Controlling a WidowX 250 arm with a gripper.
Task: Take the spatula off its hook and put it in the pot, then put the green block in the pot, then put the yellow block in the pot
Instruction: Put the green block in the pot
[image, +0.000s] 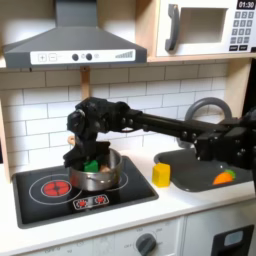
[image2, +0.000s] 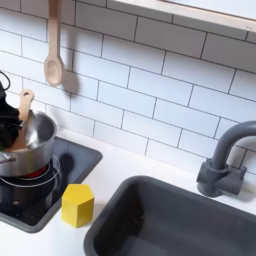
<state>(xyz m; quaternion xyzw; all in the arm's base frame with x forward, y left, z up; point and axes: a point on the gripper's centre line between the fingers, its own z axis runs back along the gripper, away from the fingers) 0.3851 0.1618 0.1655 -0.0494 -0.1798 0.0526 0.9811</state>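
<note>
The steel pot (image: 96, 181) stands on the stove's right burner, and it also sits at the second exterior view's left edge (image2: 30, 155). My gripper (image: 88, 158) reaches down into the pot's mouth, shut on the green block (image: 91, 163), which hangs just inside the rim. In the second exterior view the gripper (image2: 8, 125) is a dark mass over the pot. The spatula's wooden handle (image2: 24, 101) sticks up out of the pot, its head hidden inside. The yellow block (image: 161, 175) rests on the counter between stove and sink, also seen in the second exterior view (image2: 77, 204).
A wooden spoon (image2: 53, 45) hangs on the tiled wall above the stove. The black cooktop (image: 50, 190) lies under the pot. The sink (image2: 170, 225) with a grey faucet (image2: 222, 165) is to the right. A small orange piece (image: 222, 178) lies in the sink.
</note>
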